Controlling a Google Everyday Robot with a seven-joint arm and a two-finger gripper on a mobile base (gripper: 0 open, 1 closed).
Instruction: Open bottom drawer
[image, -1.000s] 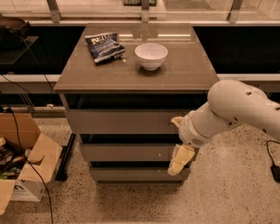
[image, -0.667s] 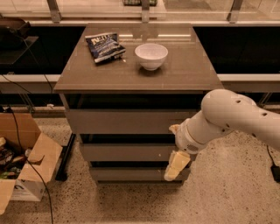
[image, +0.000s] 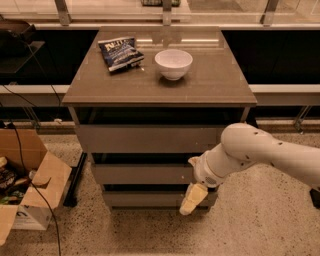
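Observation:
The bottom drawer (image: 145, 199) is the lowest and narrowest of three grey-brown flat fronts in the cabinet, and it sits flush, closed. My gripper (image: 191, 199) hangs from the white arm at the drawer's right end, its cream fingers in front of the drawer face and pointing down toward the floor. The middle drawer (image: 142, 174) and the tall top drawer (image: 150, 138) are above it, both closed.
The cabinet top (image: 210, 80) holds a white bowl (image: 173, 63) and a dark blue snack bag (image: 120, 53). An open cardboard box (image: 30, 190) stands on the speckled floor at the left, with cables beside it. Dark shelving runs behind.
My arm and gripper have shifted a little to the left and down, bringing the fingers over the right end of the bottom drawer front. The drawers have not moved.

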